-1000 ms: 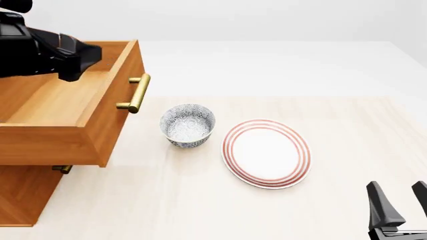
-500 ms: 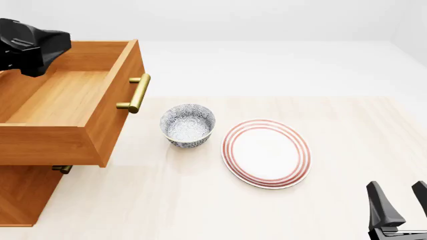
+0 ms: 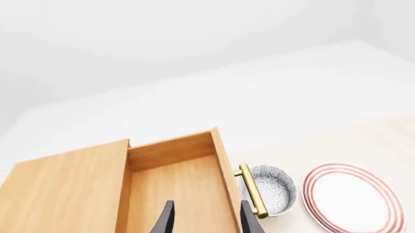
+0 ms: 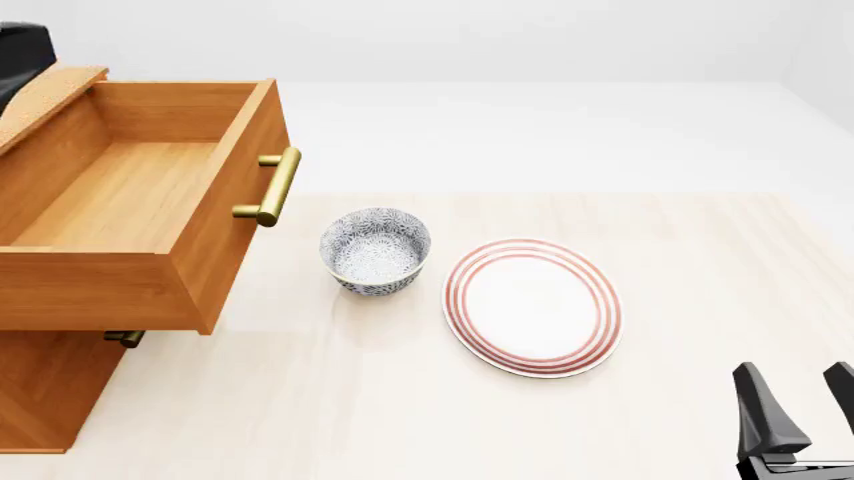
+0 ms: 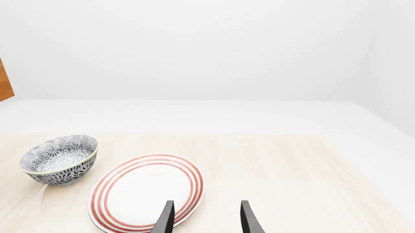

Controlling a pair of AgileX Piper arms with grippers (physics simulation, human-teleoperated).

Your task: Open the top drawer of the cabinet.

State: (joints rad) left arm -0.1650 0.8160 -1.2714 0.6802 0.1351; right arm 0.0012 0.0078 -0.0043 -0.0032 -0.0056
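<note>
The top drawer (image 4: pixel 140 215) juts fully out of the cabinet (image 4: pixel 47 385) at frame left, directly below my empty, spread left pincer (image 3: pixel 206 219), nearer than my right pincer (image 4: pixel 805 407), also spread.

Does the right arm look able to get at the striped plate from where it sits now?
Probably yes. The right gripper sits open near the table's front edge, and only bare tabletop lies between it and the striped plate.
</note>
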